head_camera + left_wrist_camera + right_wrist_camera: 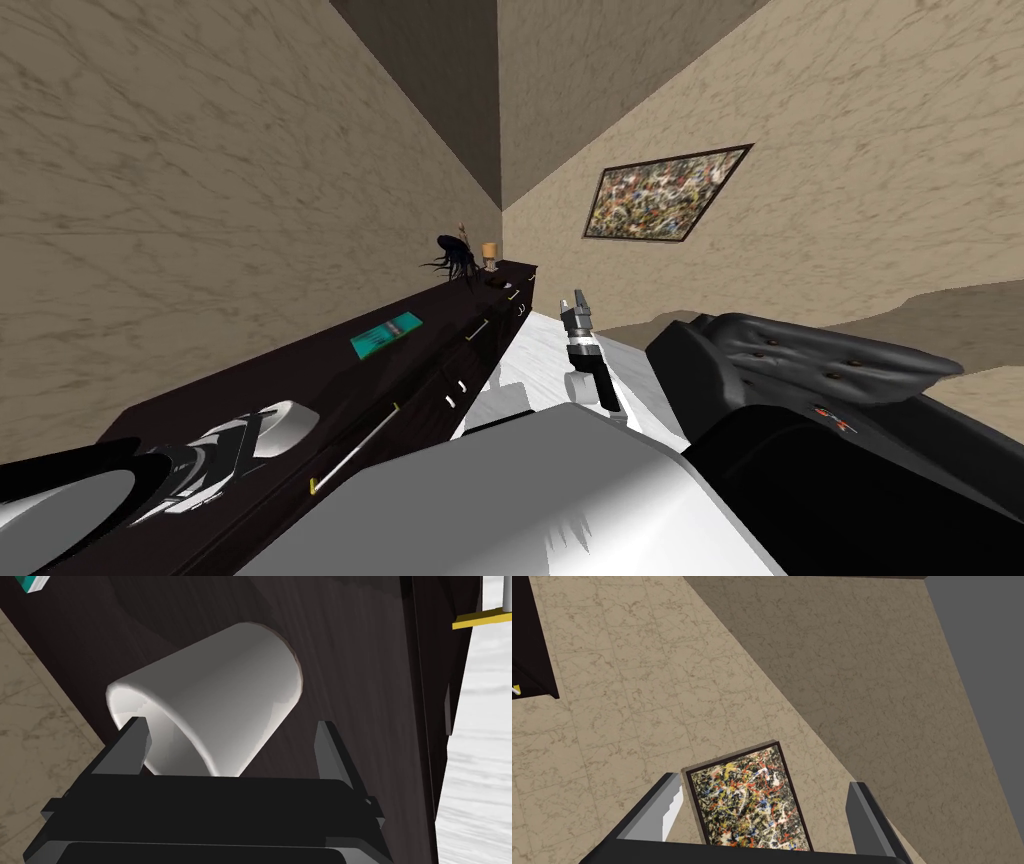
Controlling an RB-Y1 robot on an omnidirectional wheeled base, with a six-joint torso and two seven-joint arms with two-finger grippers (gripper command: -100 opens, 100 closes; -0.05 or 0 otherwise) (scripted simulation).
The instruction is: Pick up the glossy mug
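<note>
The mug [215, 701] is plain light grey-white and sits on the dark dresser top [350, 676], its open mouth turned toward my left gripper [230, 723]. That gripper is open, and the mug's rim end lies between the fingers. One finger [132, 741] is at the rim; the other [327, 746] stands apart from the mug's side. From the head, the mug [285, 425] shows near the dresser's front end with my left gripper [245, 440] at it. My right gripper [578, 300] is raised beyond the dresser front, open and holding nothing [764, 783].
A teal book [386, 335] lies further along the dresser top [330, 370]. A dark spidery plant [455, 258] and a small tan item [489, 252] stand at its far end. Drawer handles [352, 448] line the front. A black padded seat [800, 400] is at the right.
</note>
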